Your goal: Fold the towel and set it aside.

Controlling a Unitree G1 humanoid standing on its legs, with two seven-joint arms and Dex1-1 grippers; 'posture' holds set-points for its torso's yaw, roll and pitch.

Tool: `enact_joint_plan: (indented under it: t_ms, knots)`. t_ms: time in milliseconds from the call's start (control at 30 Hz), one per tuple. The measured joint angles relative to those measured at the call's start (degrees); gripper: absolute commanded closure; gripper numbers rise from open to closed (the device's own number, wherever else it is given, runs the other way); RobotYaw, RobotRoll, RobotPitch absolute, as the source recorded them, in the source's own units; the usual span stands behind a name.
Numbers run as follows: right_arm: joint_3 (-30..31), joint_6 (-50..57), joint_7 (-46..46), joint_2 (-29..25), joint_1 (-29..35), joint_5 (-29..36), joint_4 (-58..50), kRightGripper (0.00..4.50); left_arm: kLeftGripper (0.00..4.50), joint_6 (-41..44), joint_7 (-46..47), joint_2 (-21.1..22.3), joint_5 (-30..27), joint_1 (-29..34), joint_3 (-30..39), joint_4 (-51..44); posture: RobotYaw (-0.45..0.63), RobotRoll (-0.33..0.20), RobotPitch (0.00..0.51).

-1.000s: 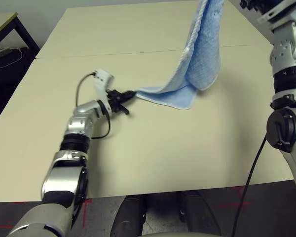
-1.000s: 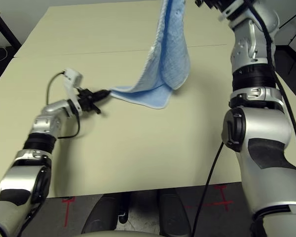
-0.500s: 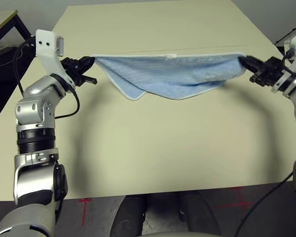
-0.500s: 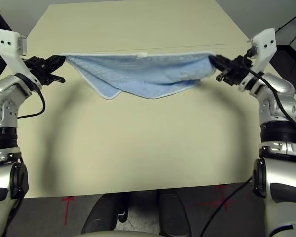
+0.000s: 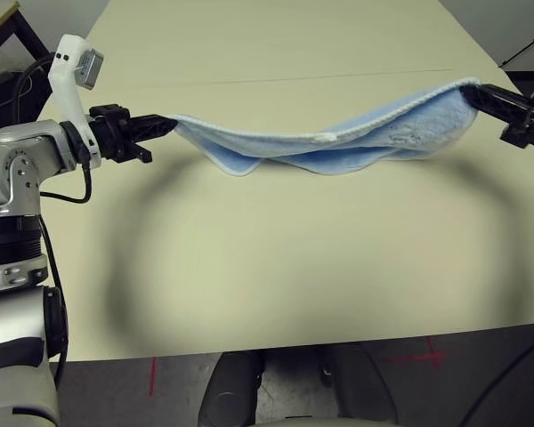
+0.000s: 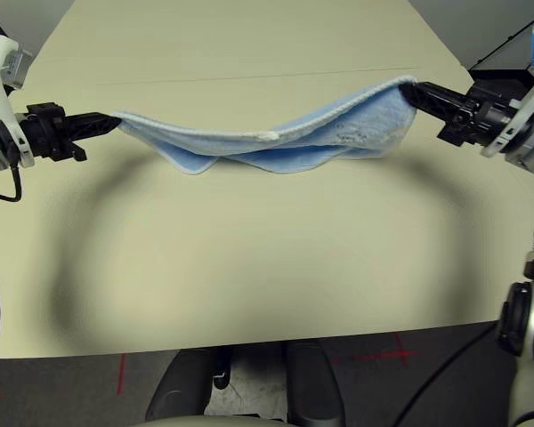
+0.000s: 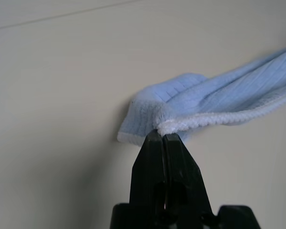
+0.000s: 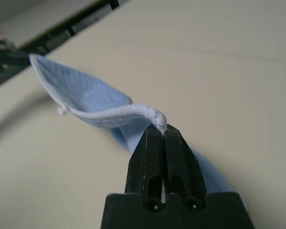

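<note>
The light-blue towel [image 5: 329,147] hangs stretched between my two grippers above the beige table [image 5: 276,267], sagging in the middle, its white stitched edge and small tag facing me. My left gripper [image 5: 167,125] is shut on the towel's left corner [image 7: 157,119]. My right gripper [image 6: 409,89] is shut on the right corner [image 8: 155,117]. The lowest folds of the cloth hang close over the tabletop; I cannot tell whether they touch it.
A seam [image 5: 249,78] runs across the table behind the towel. A dark table frame [image 5: 18,36] stands beyond the far left corner. The floor [image 5: 160,382] with red tape marks lies past the near edge.
The right gripper has come lower and the left has risen, with the towel still held between them. The towel now sags flatter, its edge tilted, higher at the right end.
</note>
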Motion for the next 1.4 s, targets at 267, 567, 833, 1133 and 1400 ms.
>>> enact_joint_plan:
  t_ms: [267,567,833,1133,1400]
  knots:
    - [2.3,-31.0,-21.5,10.4,-19.0,-14.1,24.4,4.50,4.49,-26.2,17.4,-8.1,11.5,-14.8,-0.1,23.6,0.03,0.000,0.289]
    - [-2.1,-52.9,-37.0,15.5,-30.9,-16.6,35.3,4.50,4.49,-64.3,34.3,-13.9,18.6,-28.9,0.8,42.7,0.04,0.000,0.304]
    - [-3.7,-44.2,-11.9,12.9,-23.9,-12.8,35.1,4.50,4.49,-69.1,26.6,-8.5,20.1,-24.1,0.2,43.4,0.01,0.000,0.316]
    - [3.2,-37.7,11.7,5.7,-14.6,-16.6,30.7,4.50,4.49,-36.9,-8.1,5.8,20.1,-6.2,-8.9,21.2,0.02,0.000,0.324]
    - [7.2,-41.9,19.7,3.5,-14.2,-20.1,28.9,4.50,4.49,-21.4,-26.6,15.2,18.0,0.2,-12.7,8.1,0.02,0.000,0.311]
